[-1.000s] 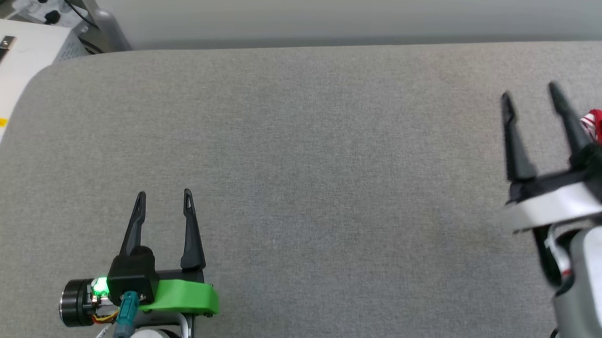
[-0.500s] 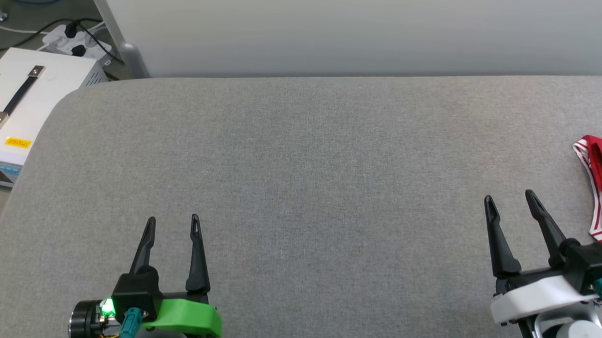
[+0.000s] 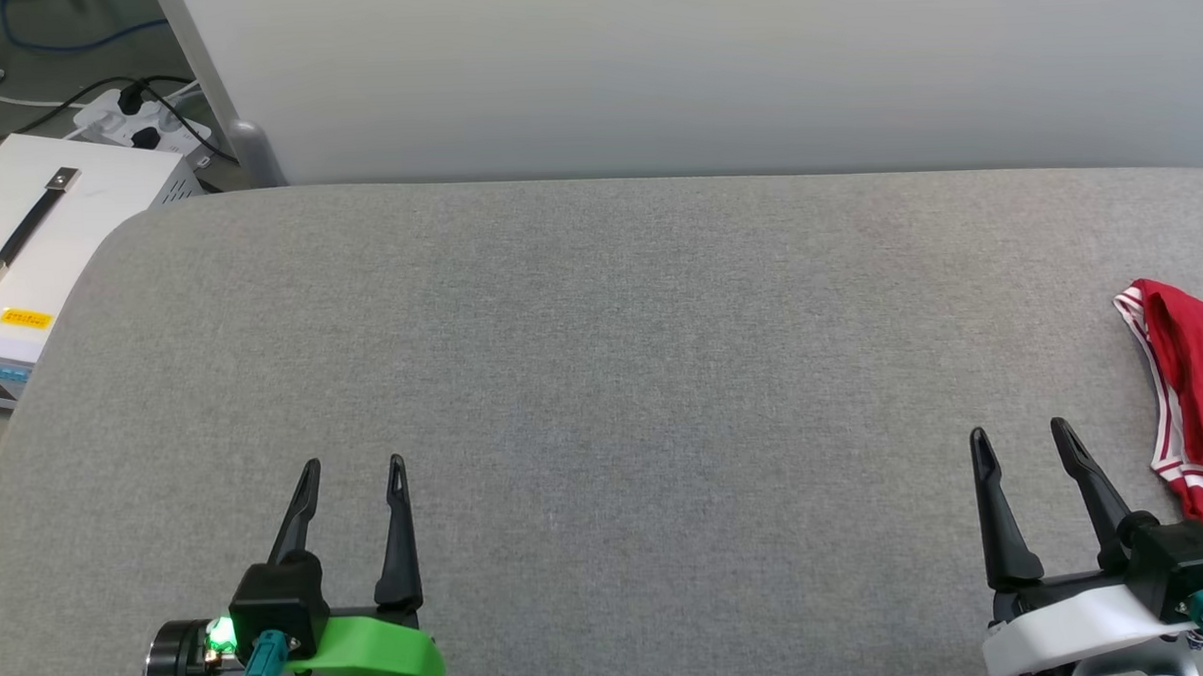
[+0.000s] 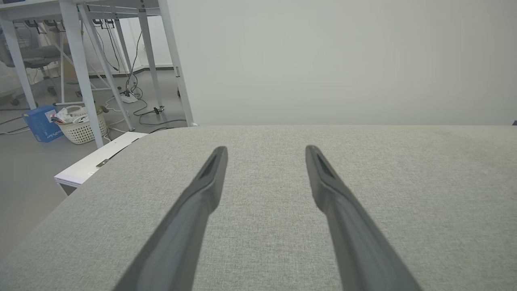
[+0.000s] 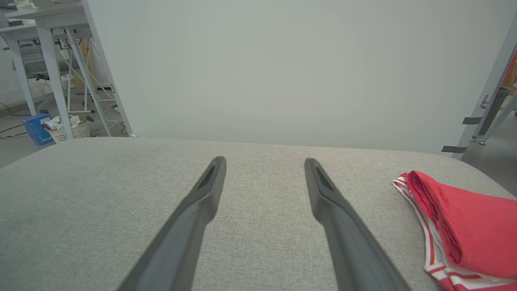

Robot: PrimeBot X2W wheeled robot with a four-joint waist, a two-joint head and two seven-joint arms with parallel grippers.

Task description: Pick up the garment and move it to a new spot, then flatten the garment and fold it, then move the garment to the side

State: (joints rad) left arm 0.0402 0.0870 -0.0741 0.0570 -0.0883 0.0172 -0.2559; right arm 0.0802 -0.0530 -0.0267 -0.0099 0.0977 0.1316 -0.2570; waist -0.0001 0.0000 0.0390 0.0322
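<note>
The garment (image 3: pixel 1196 392) is a red folded bundle with red-white striped trim, lying at the right edge of the grey table (image 3: pixel 603 378); part of it runs out of the head view. In the right wrist view the garment (image 5: pixel 464 226) lies to the right of my fingers, apart from them. My right gripper (image 3: pixel 1023 441) stands open near the front right, empty, a little left of the garment. My left gripper (image 3: pixel 354 471) stands open at the front left, empty. Both wrist views show spread fingers over bare fabric: left gripper (image 4: pixel 265 151), right gripper (image 5: pixel 264 163).
A white box with a black handle (image 3: pixel 28 238) sits off the table's left corner, with a power strip and cables (image 3: pixel 143 114) behind it. A pale partition wall (image 3: pixel 652 66) runs along the table's far edge. A white basket (image 4: pixel 80 127) stands on the floor.
The head camera has tilted, so the whole picture shifted down. My right gripper drew back from beside the garment toward the front edge. The left gripper keeps its pose.
</note>
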